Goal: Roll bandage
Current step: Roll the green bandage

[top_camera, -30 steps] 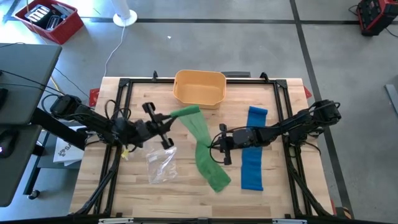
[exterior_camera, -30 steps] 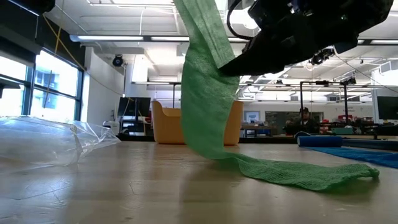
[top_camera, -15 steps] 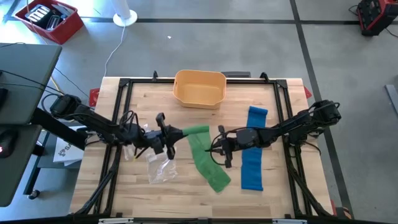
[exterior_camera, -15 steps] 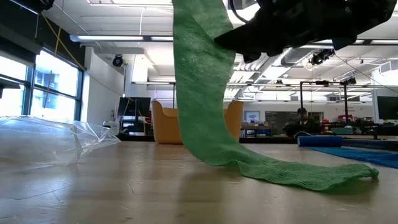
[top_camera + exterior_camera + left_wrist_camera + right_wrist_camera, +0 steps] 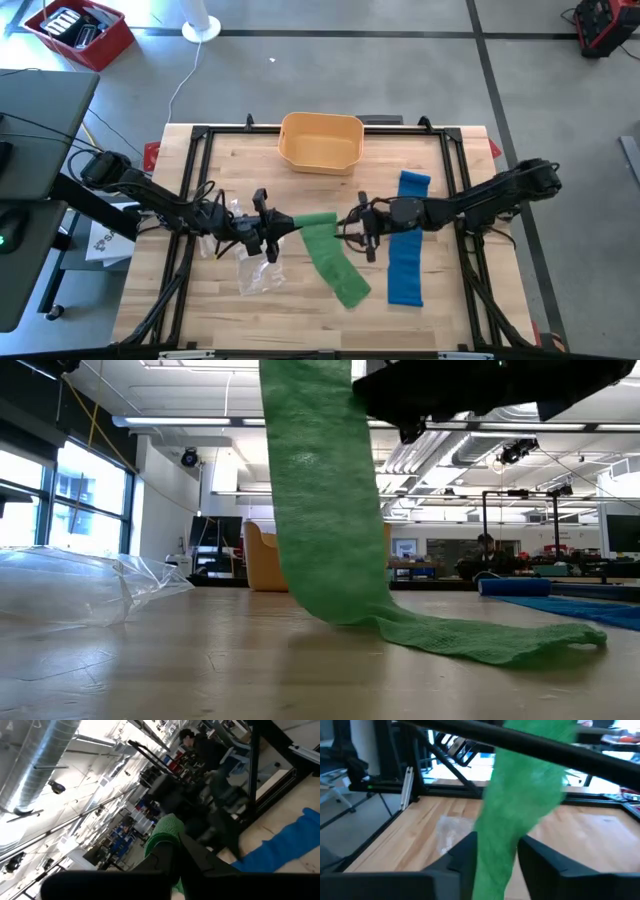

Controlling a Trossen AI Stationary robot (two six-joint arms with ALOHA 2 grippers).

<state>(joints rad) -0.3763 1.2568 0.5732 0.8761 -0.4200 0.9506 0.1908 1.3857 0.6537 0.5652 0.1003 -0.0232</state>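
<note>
You've got the green bandage [image 5: 328, 253] up off the wood at one end and a small roll has formed at that lifted end, so by my reading the rolling itself has begun. Your left gripper [image 5: 277, 225] sits near the middle of the tabletop, jaws clamped shut on the strip's upper end, and the left wrist view shows green cloth rolled right at its fingertips [image 5: 172, 851]. Your right gripper [image 5: 355, 228] hovers just across from it, also mid-table, and in the right wrist view its two fingers [image 5: 462, 855] stand apart with the strip hanging between them, straddling it, not pinching it as far as I can tell. From the lifted end the bandage drops in a flat curtain, and the low view shows it meeting the tabletop [image 5: 250, 310] and trailing off flat to a loose tail. Seen from above, its long axis runs from the centre of the table down toward the front edge, slanting a little to the right-arm side, with the free end pointing at the front edge. A blue bandage [image 5: 407, 238] lies flat beside it toward the right edge, a clear plastic bag [image 5: 257, 265] lies toward the left, and the yellow bin [image 5: 320, 141] waits at the back edge.
</note>
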